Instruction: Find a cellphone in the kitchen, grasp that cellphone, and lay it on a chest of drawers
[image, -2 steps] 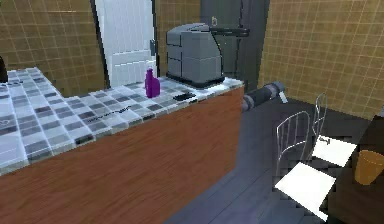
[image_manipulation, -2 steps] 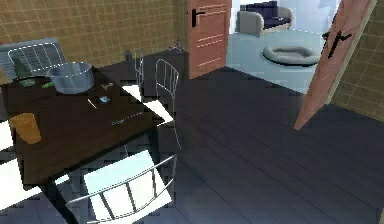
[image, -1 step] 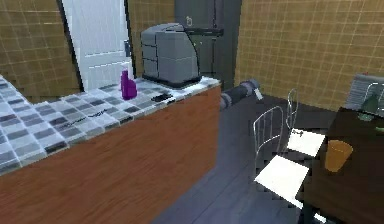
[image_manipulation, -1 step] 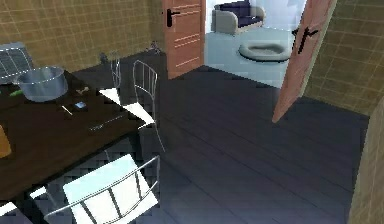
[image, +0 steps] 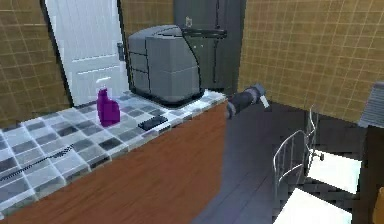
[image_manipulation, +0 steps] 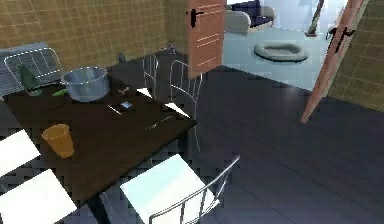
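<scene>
Forward view
Counter (image: 60, 150): grey and white tiled top with a brown wooden front, running from the lower left toward the centre.
Spray bottle (image: 108, 107): purple, upright on the counter, left of centre.
Dark flat slab (image: 152, 122): small and black, lying flat on the tiles near the counter's front edge, just right of the spray bottle. By shape and colour it may be the cellphone; I cannot tell for sure.
Grey appliance (image: 165, 65): large and boxy, at the counter's far end, upper centre.
White door (image: 85, 45): upper left, behind the counter.
Dark tall cabinet (image: 212, 40): top centre, behind the grey appliance.
Dark cylinder (image: 246, 100): just past the counter's far end, right of centre.
Wire chairs (image: 330, 172): white seats, lower right, on dark floor.

Arm side view
Table (image_manipulation: 100, 150): dark top, filling the left half.
Metal pot (image_manipulation: 86, 82): upper left on the table.
Green bottle (image_manipulation: 31, 78): left of the metal pot, near the far edge.
Orange cup (image_manipulation: 58, 139): upright, left of centre.
Small items (image_manipulation: 127, 104): thin pieces scattered mid-table, too small to name.
Near chair (image_manipulation: 165, 188): white seat, bottom centre, beside the table.
Far chair (image_manipulation: 172, 78): wire back, at the table's far corner.
Brown door (image_manipulation: 205, 35): open, top centre, with a lighter room behind.
Round pale thing (image_manipulation: 280, 48): on that room's floor, upper right.

Gripper: its state and load cannot be told.
</scene>
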